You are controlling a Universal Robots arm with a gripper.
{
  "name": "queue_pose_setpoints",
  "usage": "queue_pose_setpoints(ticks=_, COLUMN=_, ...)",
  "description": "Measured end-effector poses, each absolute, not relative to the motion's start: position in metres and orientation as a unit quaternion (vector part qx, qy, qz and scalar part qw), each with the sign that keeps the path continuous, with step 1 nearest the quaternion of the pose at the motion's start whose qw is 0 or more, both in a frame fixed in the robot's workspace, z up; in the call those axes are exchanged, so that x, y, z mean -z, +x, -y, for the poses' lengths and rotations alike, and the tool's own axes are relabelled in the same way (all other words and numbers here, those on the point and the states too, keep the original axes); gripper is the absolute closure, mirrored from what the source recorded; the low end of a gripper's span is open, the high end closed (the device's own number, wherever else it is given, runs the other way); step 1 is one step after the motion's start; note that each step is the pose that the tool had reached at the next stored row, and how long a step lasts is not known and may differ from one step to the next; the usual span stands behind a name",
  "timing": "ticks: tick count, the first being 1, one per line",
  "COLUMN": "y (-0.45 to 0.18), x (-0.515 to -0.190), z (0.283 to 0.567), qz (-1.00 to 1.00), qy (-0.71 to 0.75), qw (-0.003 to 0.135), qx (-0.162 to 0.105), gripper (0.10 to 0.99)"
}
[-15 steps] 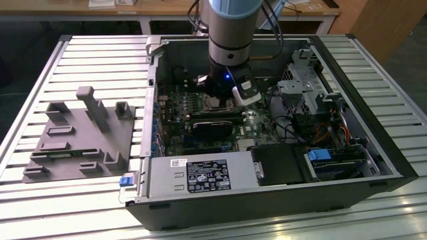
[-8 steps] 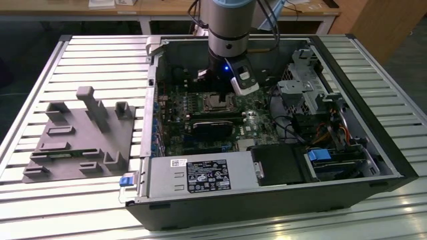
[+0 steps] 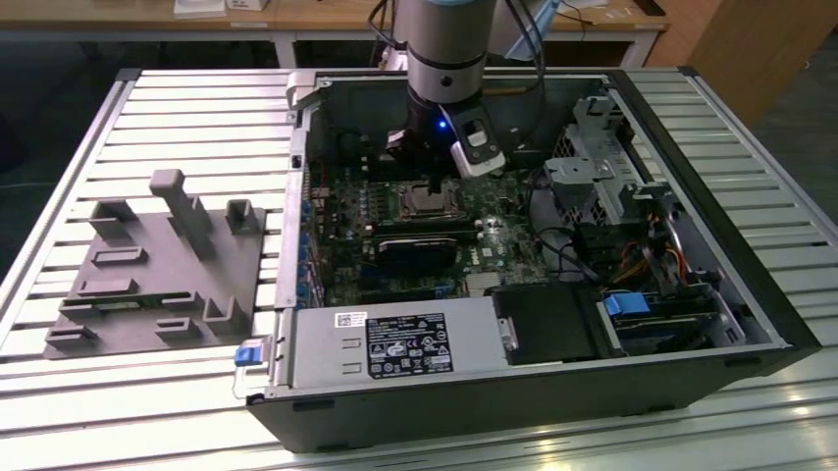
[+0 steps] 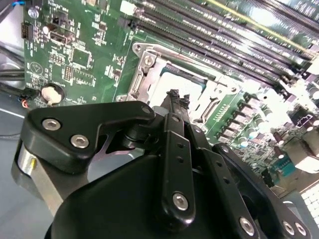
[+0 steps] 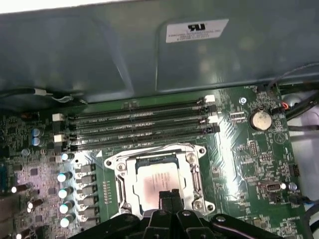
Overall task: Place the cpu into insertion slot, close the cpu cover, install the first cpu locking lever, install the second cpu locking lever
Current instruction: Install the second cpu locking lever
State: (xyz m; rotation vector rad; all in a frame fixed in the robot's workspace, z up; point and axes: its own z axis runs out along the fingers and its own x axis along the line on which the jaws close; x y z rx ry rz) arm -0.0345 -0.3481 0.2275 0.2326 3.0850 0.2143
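Observation:
The cpu (image 5: 154,180), a dull silver square, lies flat in the insertion slot (image 3: 426,203) on the green board inside the open computer case. The silvery cpu cover (image 5: 119,167) lies down around it, and the chip shows through its window. In the second wrist view the cover (image 4: 144,74) sits just beyond the fingertips. My gripper (image 5: 169,195) hangs straight over the near edge of the slot, its two narrow black fingers shut together with nothing between them. Thin metal levers run along the slot's sides; I cannot tell whether they are latched.
Long black memory slots (image 5: 139,127) run just beyond the socket, before the case wall (image 5: 99,55). A coin battery (image 5: 259,119) sits on the board. A grey power supply box (image 3: 392,343) and drive bays (image 3: 615,186) crowd the case. A grey fixture tray (image 3: 157,265) lies on the slatted table.

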Motion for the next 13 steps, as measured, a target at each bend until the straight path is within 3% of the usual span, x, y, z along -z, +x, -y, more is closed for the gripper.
queue_pose_setpoints(ticks=13, y=-0.0345, x=-0.2301, z=0.3469, qz=-0.995, qy=0.075, qw=0.020, qx=-0.068, gripper=0.984)
